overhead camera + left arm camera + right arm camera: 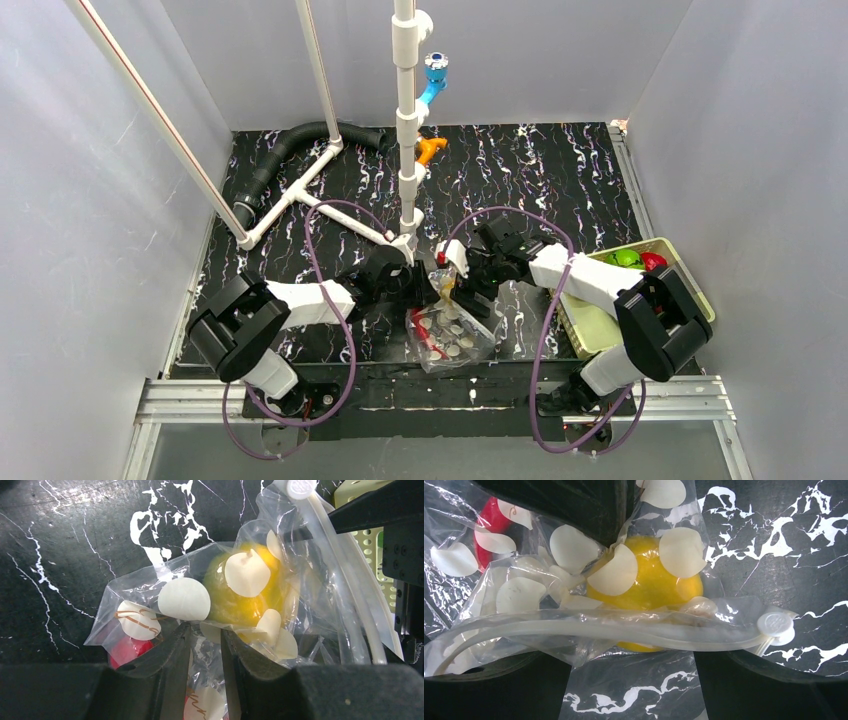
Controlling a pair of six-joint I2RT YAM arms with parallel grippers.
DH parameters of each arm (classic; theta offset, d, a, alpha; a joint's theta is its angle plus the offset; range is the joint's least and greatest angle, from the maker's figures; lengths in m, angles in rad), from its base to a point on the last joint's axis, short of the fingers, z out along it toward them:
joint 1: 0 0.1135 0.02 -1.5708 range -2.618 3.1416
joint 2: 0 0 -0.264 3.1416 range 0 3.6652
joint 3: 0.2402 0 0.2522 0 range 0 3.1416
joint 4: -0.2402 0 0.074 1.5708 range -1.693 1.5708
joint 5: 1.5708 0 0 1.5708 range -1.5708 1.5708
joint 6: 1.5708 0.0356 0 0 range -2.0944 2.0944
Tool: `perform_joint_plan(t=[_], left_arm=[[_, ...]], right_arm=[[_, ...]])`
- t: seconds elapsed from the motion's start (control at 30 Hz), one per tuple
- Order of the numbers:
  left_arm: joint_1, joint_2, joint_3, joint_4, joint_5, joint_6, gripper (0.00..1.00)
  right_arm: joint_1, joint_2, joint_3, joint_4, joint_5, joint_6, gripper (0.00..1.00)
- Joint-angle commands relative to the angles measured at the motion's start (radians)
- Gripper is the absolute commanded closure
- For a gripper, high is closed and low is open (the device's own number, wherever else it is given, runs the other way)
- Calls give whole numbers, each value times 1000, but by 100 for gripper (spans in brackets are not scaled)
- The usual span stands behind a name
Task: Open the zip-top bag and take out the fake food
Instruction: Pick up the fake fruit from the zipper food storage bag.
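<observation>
The table [560, 170] is black with white marble-like veining. The zip-top bag [452, 338] is clear film printed with round whitish dots, some bearing thin brown squiggles; its slider [775, 626] is milky white. Fake food inside the bag: 1 yellow piece [240, 592], 1 red piece [126, 651]. The basket [590, 325], right, is pale yellow-green. The pipes [404, 120] are white. At the far side: 1 blue fitting [435, 72], 1 orange fitting [430, 150].

Black marbled table [560, 170]: bag [450, 338], basket [592, 328], pipes [300, 190]
</observation>
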Motion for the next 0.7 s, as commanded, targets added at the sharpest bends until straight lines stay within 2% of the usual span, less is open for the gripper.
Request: perform_joint_plan(t=[0.0,0.47,0.53,0.67], left_arm=[[-10,15,30,6,54,-2,72],[-45,47,37,47,92,-32,73],[-45,40,29,54,89,-37,73],[-45,20,17,53,87,-43,72]], right_arm=[[19,22,45,6,30,14,8],[64,72,63,29,124,32,7],[66,72,64,30,127,31,10],[66,59,59,30,110,26,30]])
